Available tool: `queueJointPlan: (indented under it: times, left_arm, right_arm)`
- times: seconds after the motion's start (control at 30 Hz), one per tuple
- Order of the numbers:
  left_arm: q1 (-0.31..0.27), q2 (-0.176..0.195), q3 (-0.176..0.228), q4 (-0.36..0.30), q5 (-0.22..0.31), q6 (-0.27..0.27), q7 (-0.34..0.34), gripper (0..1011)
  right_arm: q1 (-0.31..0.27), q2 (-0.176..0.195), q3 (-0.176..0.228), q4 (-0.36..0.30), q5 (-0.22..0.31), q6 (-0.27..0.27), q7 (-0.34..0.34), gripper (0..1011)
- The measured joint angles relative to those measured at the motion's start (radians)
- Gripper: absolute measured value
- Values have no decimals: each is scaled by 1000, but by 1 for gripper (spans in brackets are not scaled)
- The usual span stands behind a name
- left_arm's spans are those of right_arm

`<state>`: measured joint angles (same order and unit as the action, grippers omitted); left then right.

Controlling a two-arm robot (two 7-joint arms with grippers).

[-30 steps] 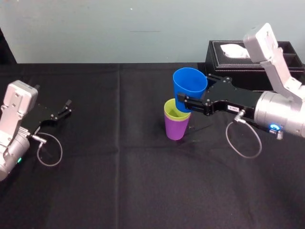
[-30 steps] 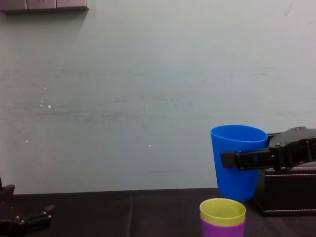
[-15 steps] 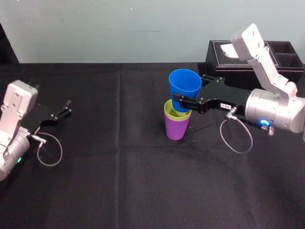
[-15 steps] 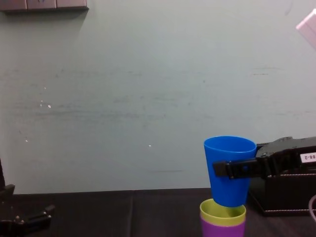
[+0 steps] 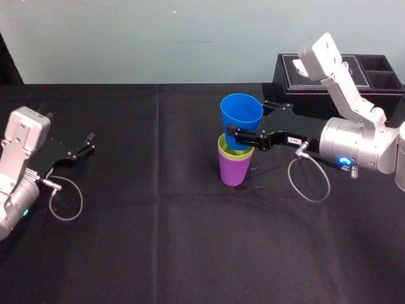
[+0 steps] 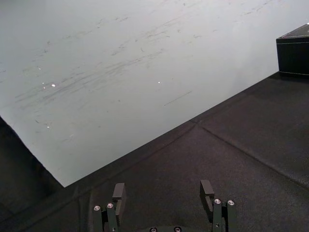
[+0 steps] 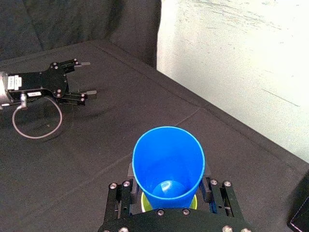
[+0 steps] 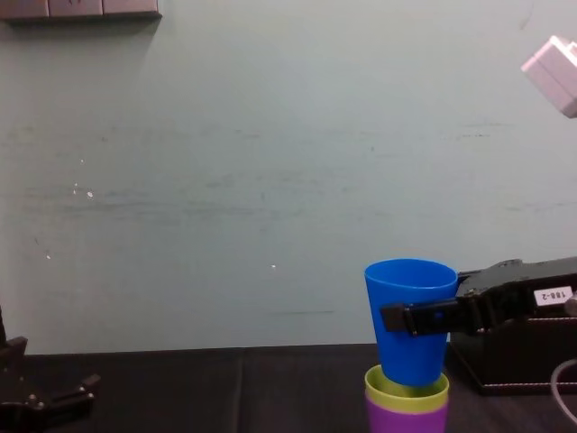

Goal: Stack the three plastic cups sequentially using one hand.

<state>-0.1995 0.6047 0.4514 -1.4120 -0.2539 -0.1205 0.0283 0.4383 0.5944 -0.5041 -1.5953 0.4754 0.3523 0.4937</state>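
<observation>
The blue cup [image 5: 241, 120] is held upright near the middle of the black table [image 5: 158, 240] in the head view. The right gripper [image 5: 243, 125] is clenched on its wall, one jaw on each side. It hangs directly over the yellow-green cup [image 5: 234, 156], which is nested inside the purple cup [image 5: 234, 173]. The purple cup stands on the table. The right arm reaches in from the right, in front of a black tissue box [image 5: 291, 79] at the table's back edge. The left gripper [image 5: 90, 143] lies idle near the table's left side, well apart from the cups.

In the left wrist view the left gripper's two fingers [image 6: 119, 192] stand apart with nothing between them, so it is released. Bare table and a pale wall [image 6: 120, 58] lie beyond it.

The right wrist view looks down into the blue cup's open mouth. The right gripper's jaws press on opposite sides of the cup below the rim. Slivers of the yellow-green cup's rim peek out beneath it, and the left gripper sits far off across the table.

In the chest view, one black jaw crosses the blue cup's wall at about mid-height. The cup's base has dipped just inside the yellow-green cup's rim. Whether it is touching the inside or hanging free I cannot quite tell from here. Most of the blue cup stands above the other two. The left gripper rests low at the lower left.
</observation>
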Motion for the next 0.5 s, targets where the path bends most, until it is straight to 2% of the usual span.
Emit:
queueJointPlan:
  times: [0.5]
  left_arm:
    - [0, 0, 0, 0, 0, 0, 0, 1011]
  right_arm:
    - [4, -12, -14, 32, -10, -6, 6, 723]
